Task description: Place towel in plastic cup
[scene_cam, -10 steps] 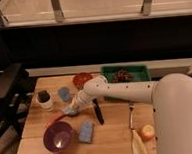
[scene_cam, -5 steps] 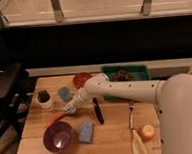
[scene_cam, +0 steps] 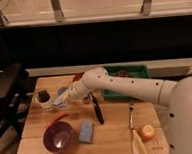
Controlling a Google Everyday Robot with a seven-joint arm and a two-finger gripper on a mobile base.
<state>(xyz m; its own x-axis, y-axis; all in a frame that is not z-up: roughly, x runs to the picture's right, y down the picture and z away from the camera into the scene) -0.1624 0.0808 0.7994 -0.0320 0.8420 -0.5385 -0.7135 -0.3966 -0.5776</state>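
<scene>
Starting at the near edge of the wooden table [scene_cam: 114, 142]: a purple bowl [scene_cam: 59, 138] sits front-left, and just to its right is a blue sponge [scene_cam: 86, 131] lying flat. Over on the front-right there's a small orange fruit [scene_cam: 147, 132] with a pale, banana-looking thing [scene_cam: 139, 147] right beside it, and a fork-like utensil [scene_cam: 131, 116] just behind them.

A bit further back, a dark knife-shaped tool [scene_cam: 97, 111] lies roughly in the middle of the table, and a thin red item [scene_cam: 55, 120] sits just behind the bowl.

Next row back, left side: a white cup [scene_cam: 43, 99] with something dark in it, and right next to it the bluish plastic cup [scene_cam: 62, 92]. The end effector [scene_cam: 61, 102] is raised up near that plastic cup, between the two cups, with a pale bit at its tip that I think is the towel [scene_cam: 60, 103], but honestly can't tell if the end effector is clamped on it or loose. The white arm [scene_cam: 120, 84] stretches in from the right across the table.

Furthest back on the table is a green tray [scene_cam: 141, 70] with dark stuff in it, and a reddish object [scene_cam: 78, 77] peeks out behind the arm.
</scene>
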